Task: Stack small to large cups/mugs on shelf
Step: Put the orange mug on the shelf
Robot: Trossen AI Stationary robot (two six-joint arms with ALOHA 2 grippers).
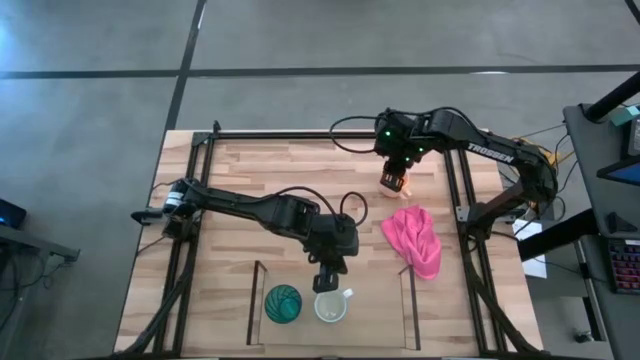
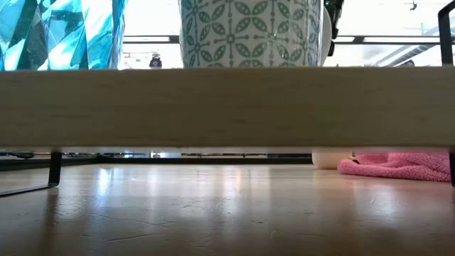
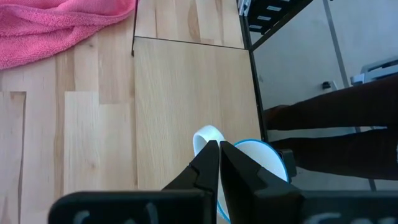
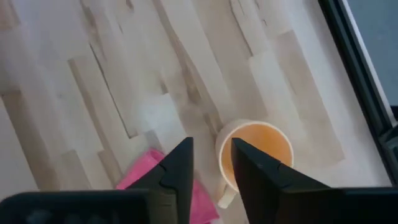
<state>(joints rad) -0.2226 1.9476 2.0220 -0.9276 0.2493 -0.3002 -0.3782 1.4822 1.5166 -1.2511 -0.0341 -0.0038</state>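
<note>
Cups number three on my table: a teal-green tumbler (image 1: 283,303) and a white mug (image 1: 331,307) side by side in the shelf bay (image 1: 380,315) at the near edge, and an orange mug (image 1: 394,181) well apart at the far side of the table. One pink cloth (image 1: 415,239) lies between them, to the right, just outside the bay's right panel.

My left gripper (image 1: 327,281) hangs directly behind the white mug, its fingers (image 3: 208,163) pressed together with nothing between them; from my left wrist, the tips sit over the mug's rim and handle. My left arm stretches high across the table from the left rail.

My right gripper (image 1: 393,172) reaches in from the right and points down over the orange mug. From my right wrist, its fingers (image 4: 179,163) stand parted, one over the mug's rim, and I cannot tell whether they touch it.

Light wood planks make up the tabletop (image 1: 250,180), framed by black rails (image 1: 300,135). Grey floor lies beyond.
</note>
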